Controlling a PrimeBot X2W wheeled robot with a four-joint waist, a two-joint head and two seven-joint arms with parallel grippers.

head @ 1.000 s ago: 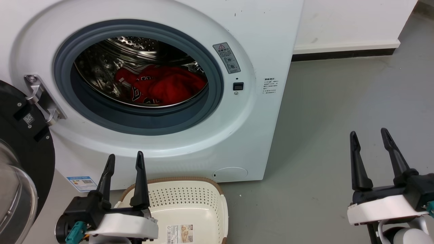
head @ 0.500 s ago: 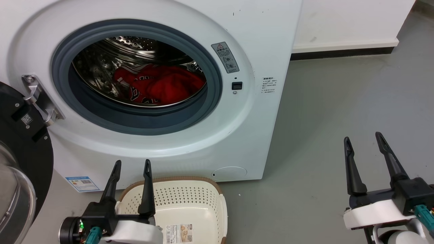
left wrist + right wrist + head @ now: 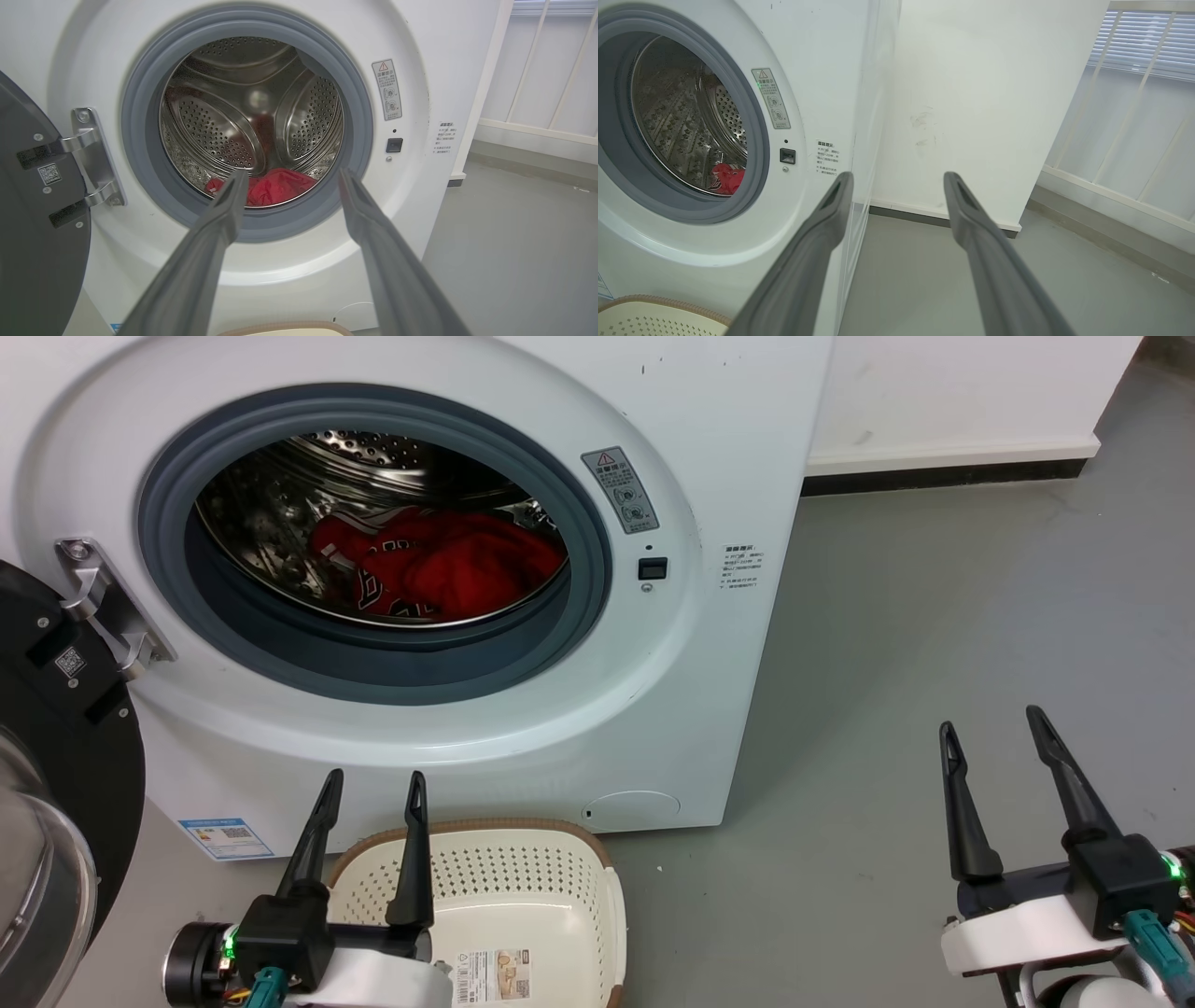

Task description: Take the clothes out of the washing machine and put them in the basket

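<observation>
Seen from my head camera: the black-framed glass door [image 3: 56, 775] of the large white front-loading washing machine [image 3: 719, 691] hangs open at left, cut off by the head view's edge. The oval cream plastic laundry basket [image 3: 509, 873] with its brown woven-look rim runs off the bottom edge, partly covered by my left gripper [image 3: 374, 775]. The bright red clothes [image 3: 448, 569] lie bunched low in the perforated steel drum [image 3: 299, 495]. White-and-black lettering shows on one fold, too small to read, and I cannot tell how many garments there are. The machine stands on a smooth grey floor [image 3: 934, 616] against a white wall [image 3: 934, 392] with a dark skirting strip. The basket sits just before the machine, below the port, with a paper label [image 3: 493, 975] inside. Both grippers hover with fingers spread, holding nothing: the left above the basket, the right gripper [image 3: 991, 719] over bare floor.
</observation>
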